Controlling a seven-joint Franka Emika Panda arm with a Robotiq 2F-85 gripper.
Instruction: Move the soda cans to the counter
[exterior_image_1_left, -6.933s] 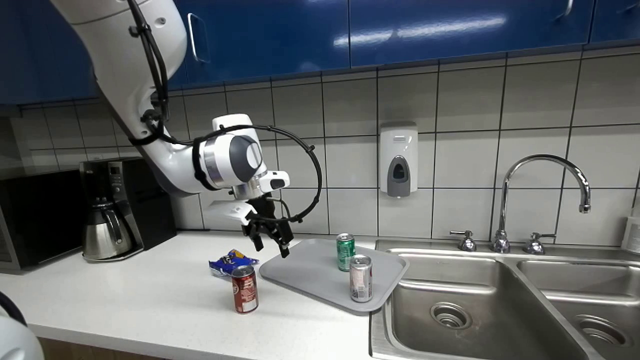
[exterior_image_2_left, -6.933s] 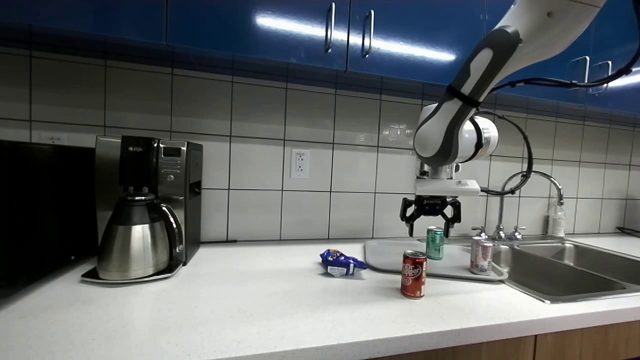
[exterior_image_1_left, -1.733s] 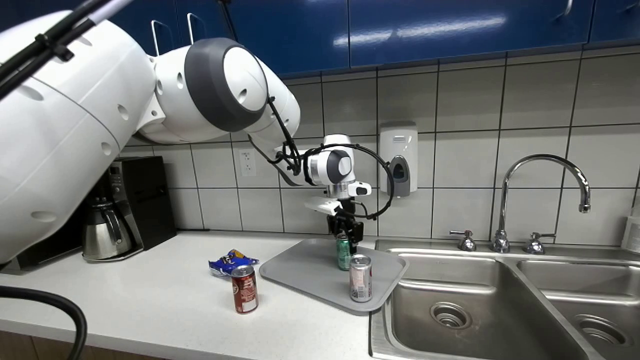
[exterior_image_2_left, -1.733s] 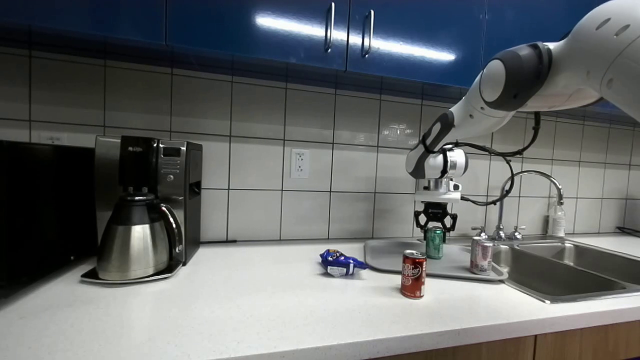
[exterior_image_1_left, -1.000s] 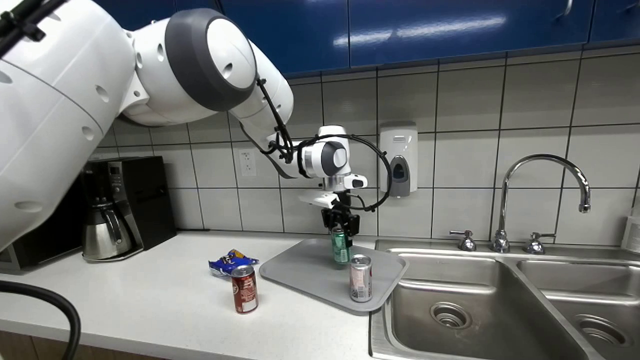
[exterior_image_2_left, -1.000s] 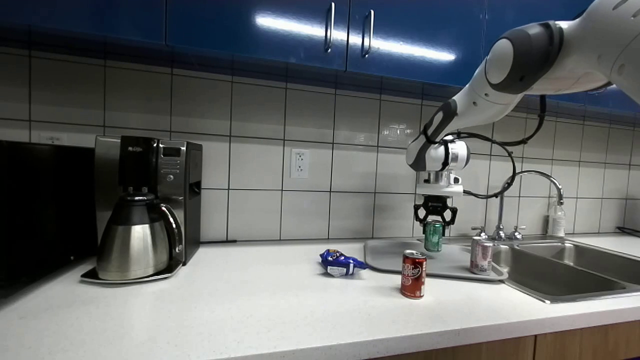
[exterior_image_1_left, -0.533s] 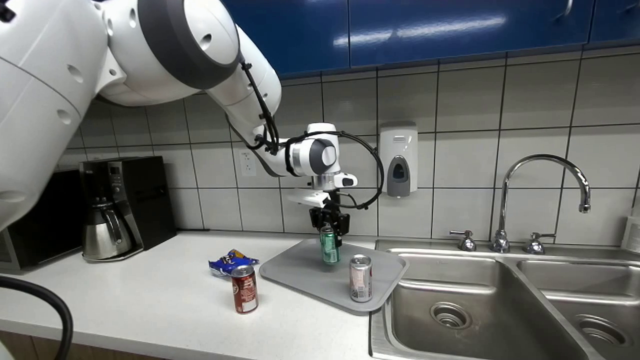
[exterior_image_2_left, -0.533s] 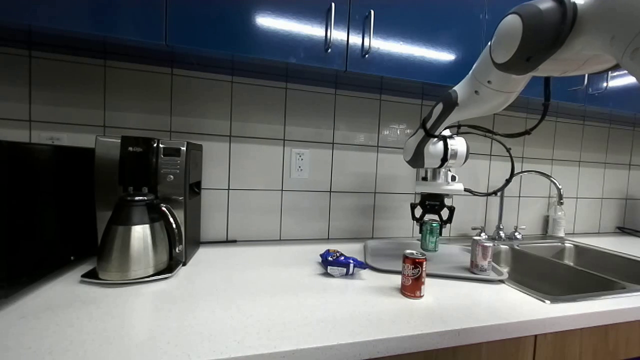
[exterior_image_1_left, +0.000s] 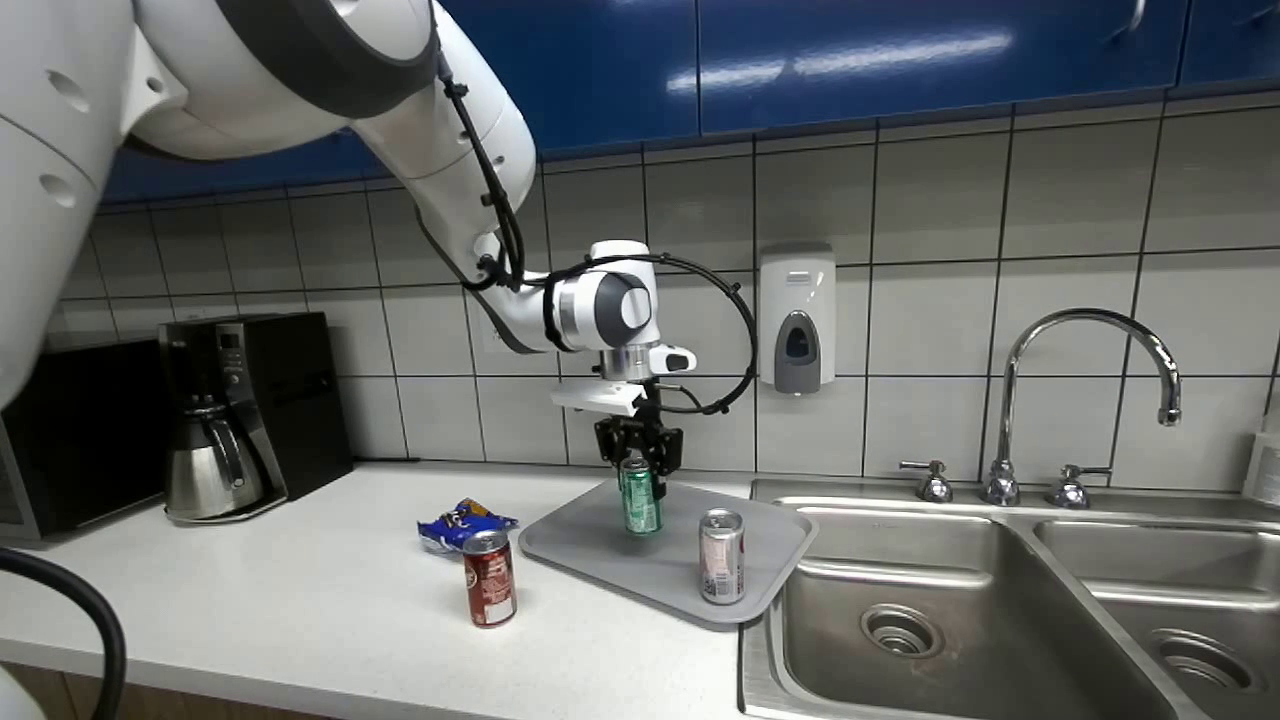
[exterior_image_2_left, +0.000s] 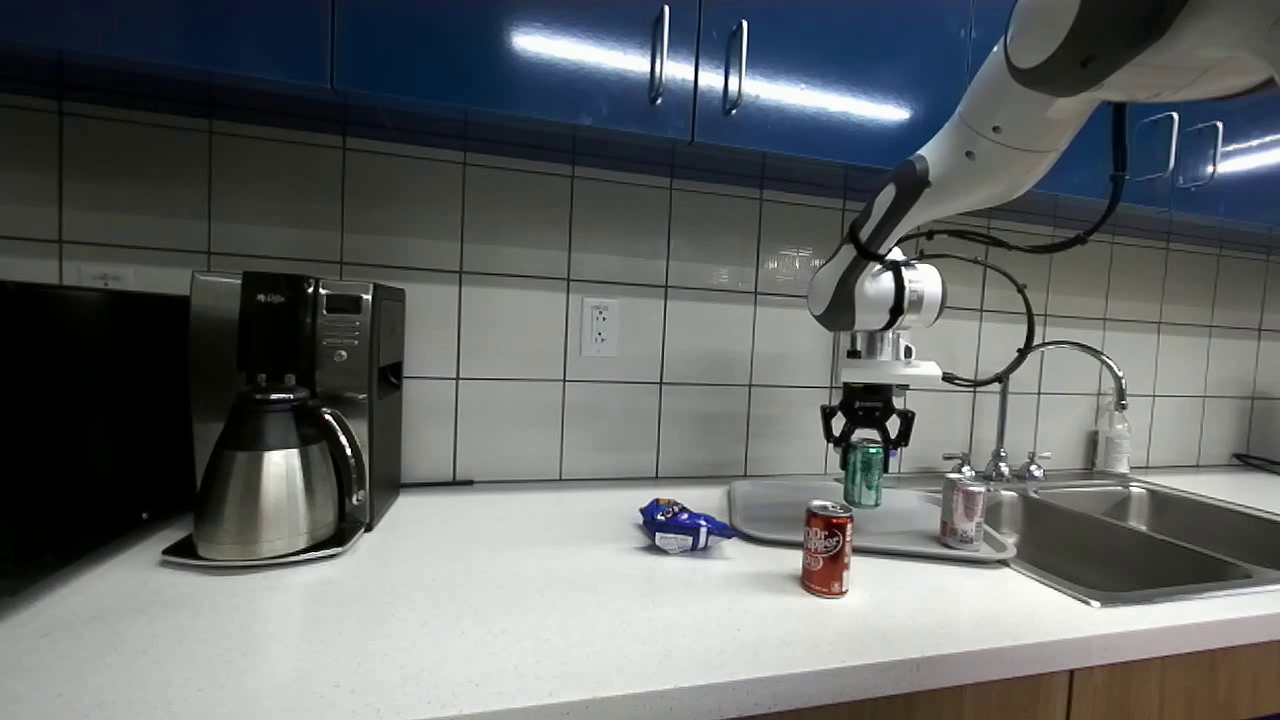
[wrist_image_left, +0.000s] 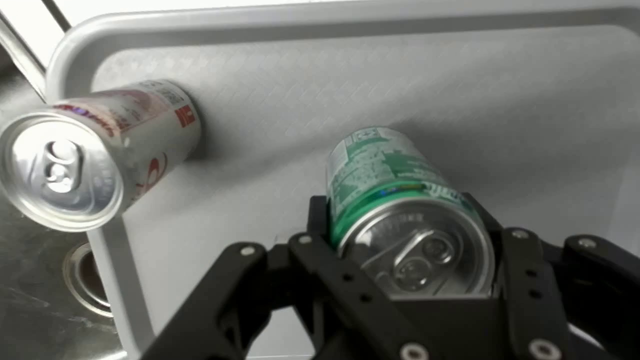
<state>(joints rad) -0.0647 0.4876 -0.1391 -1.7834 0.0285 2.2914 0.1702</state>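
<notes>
Gripper (exterior_image_2_left: 867, 461) clamped on green can (exterior_image_1_left: 641, 498) over grey tray (exterior_image_1_left: 650, 565); whether touching tray, hard to tell. Silver can (exterior_image_1_left: 722, 558) upright on tray, red can (exterior_image_2_left: 827, 550) upright on counter (exterior_image_2_left: 500, 620). Arm (exterior_image_2_left: 1000, 150) cut off, both exterior views.

Wrist view: tight in, just above hand (wrist_image_left: 400, 217), staring steeply down at green can (wrist_image_left: 385, 172), silver can (wrist_image_left: 155, 115), tray (wrist_image_left: 270, 90). And look, both exterior views stand well back, facing across bench (exterior_image_1_left: 300, 600) to tiled wall (exterior_image_1_left: 935, 200) beyond hand: in exterior view, camera set toward sink (exterior_image_1_left: 985, 620) side of hand; in exterior view, toward coffee maker (exterior_image_2_left: 345, 385) side. All three overlap: hand, those two cans, tray.
</notes>
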